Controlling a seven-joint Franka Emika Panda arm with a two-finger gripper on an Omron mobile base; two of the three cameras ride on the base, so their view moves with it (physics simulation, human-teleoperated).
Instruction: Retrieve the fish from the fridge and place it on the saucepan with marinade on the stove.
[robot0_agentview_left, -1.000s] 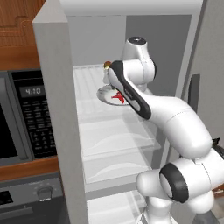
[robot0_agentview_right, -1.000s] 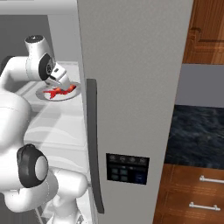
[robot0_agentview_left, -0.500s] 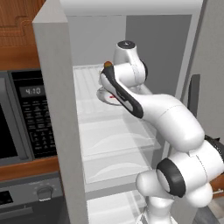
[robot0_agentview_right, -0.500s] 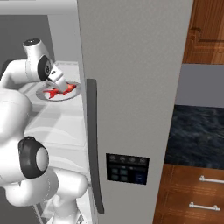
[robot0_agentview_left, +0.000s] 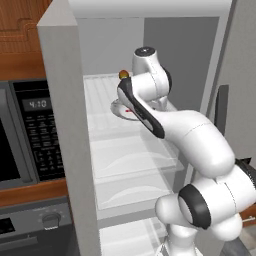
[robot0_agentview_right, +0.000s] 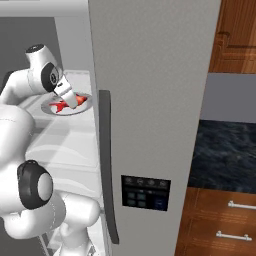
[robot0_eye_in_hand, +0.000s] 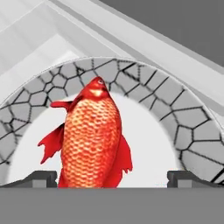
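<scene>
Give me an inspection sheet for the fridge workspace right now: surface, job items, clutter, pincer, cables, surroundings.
Surface: clear fridge shelf, bearing a grey plate with a cracked-stone rim.
Job's things: red-orange fish lies on the plate; fridge has its left door open.
Clutter: small round green-red fruit at the back of the same shelf.
Pincer: pincer open, fingertips on either side of the fish, not closed on it.
Cables: nothing seen.
Surroundings: microwave left of the fridge; dark counter and wooden drawers to the right.
</scene>
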